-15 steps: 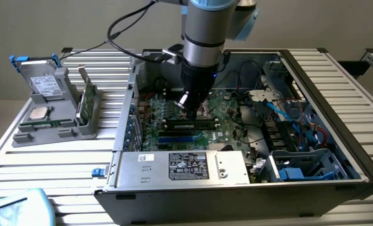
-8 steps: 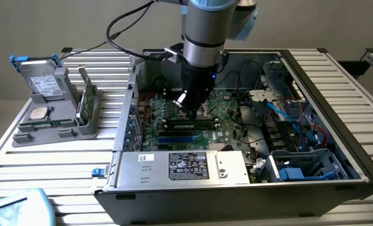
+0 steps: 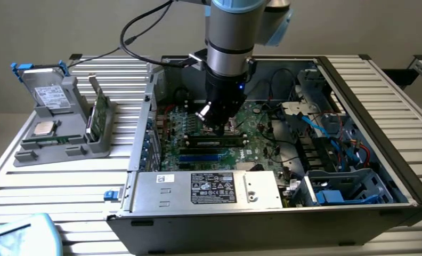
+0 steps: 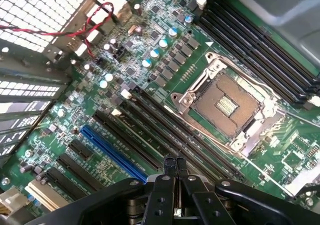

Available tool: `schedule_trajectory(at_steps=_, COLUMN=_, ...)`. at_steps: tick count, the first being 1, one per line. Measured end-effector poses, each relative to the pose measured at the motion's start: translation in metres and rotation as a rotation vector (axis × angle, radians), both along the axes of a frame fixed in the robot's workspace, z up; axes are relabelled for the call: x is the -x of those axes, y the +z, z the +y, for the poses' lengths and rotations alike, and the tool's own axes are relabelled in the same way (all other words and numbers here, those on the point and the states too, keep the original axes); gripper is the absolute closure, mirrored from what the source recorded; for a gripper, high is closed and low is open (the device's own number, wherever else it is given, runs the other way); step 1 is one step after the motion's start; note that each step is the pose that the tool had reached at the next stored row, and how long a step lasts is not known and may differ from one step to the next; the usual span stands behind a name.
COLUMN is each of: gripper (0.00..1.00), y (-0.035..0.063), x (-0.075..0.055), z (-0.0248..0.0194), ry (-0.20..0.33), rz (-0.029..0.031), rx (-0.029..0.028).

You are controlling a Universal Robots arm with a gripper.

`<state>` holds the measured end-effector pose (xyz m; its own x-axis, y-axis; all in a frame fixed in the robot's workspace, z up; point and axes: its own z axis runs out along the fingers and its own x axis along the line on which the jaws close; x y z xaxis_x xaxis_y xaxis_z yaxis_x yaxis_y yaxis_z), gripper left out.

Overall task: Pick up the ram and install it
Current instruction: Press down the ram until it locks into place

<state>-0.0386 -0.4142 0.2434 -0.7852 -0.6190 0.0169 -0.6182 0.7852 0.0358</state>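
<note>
The ram [image 3: 214,142], a long thin stick with dark chips, lies along a memory slot on the green motherboard [image 3: 257,128] inside the open computer case [image 3: 381,133]. My gripper [image 3: 213,127] hangs just above its middle, and I cannot tell whether they touch. In the wrist view the gripper [image 4: 175,162] has its two black fingers pressed together with nothing between them, over the row of long dark memory slots [image 4: 150,125] beside the processor socket [image 4: 227,105].
A power supply box [image 3: 207,189] fills the case's near side, with cables and drive bays [image 3: 339,186] at the exterior view's right. A grey fixture [image 3: 55,144] at the left holds a hard drive [image 3: 51,96], a silver processor chip [image 3: 44,128] and an upright green card [image 3: 97,114].
</note>
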Motion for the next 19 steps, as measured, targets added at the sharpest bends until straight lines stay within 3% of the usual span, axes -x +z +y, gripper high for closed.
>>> schedule_trajectory(at_steps=3, gripper=0.89, y=-0.0001, x=0.0, z=0.0, ry=-0.032, rz=-0.0151, rx=0.0003)
schedule_trajectory(at_steps=5, gripper=0.89, y=-0.0002, x=-0.0001, z=0.0, ry=-0.056, rz=-0.0191, rx=0.0006)
schedule_trajectory(at_steps=19, gripper=0.89, y=-0.0001, x=0.0, z=0.0, ry=-0.242, rz=-0.0206, rx=0.0043)
